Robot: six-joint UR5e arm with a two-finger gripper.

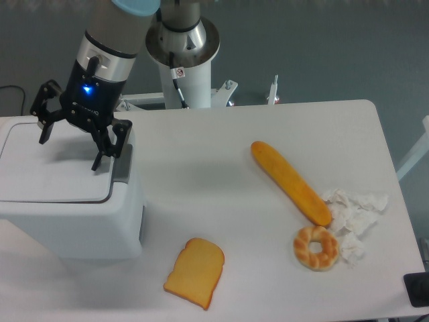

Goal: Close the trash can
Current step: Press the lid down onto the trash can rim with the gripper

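Note:
The trash can (74, 221) is a large white boxy bin at the table's left. Its flat white lid (50, 174) lies down flat on top, and the grey latch (123, 161) is at its right edge. My gripper (69, 154) hangs just above the lid's back part, open and empty. One fingertip (42, 137) is at the left and the other (96, 164) is near the latch.
A long baguette (290, 181), a ring-shaped bagel (315, 247) and crumpled white paper (354, 218) lie at the right. A slice of toast (195, 272) lies near the front edge beside the bin. The arm's white base (184, 47) stands behind the table.

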